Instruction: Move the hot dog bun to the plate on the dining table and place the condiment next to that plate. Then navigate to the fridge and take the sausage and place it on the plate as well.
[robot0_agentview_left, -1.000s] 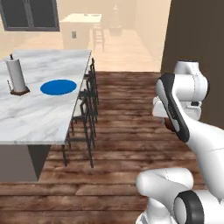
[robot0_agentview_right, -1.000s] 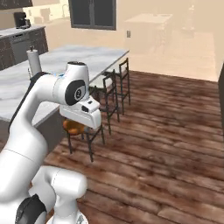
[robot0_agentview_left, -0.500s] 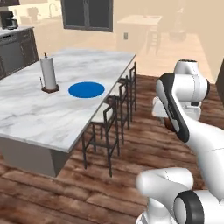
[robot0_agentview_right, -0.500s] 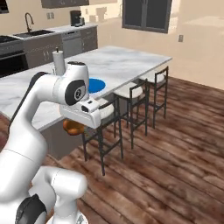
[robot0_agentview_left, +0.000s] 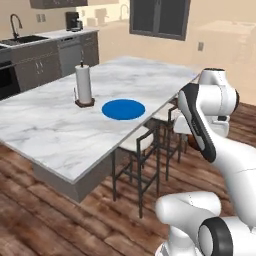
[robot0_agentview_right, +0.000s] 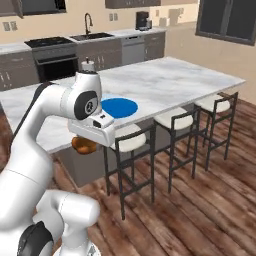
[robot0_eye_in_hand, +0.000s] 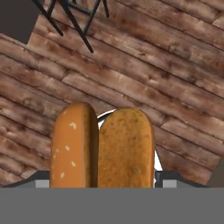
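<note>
Hot dog bun (robot0_eye_in_hand: 103, 146) sits clamped in the claw (robot0_eye_in_hand: 101, 181), carried over the wood floor, well short of the blue plate (robot0_agentview_left: 123, 109) on the marble table (robot0_agentview_left: 50, 135). Risk: a loose clamp could drop it during the approach.

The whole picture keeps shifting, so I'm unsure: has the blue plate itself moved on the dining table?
No. The blue plate lies just right of the paper towel holder as before; the camera moved.
</note>
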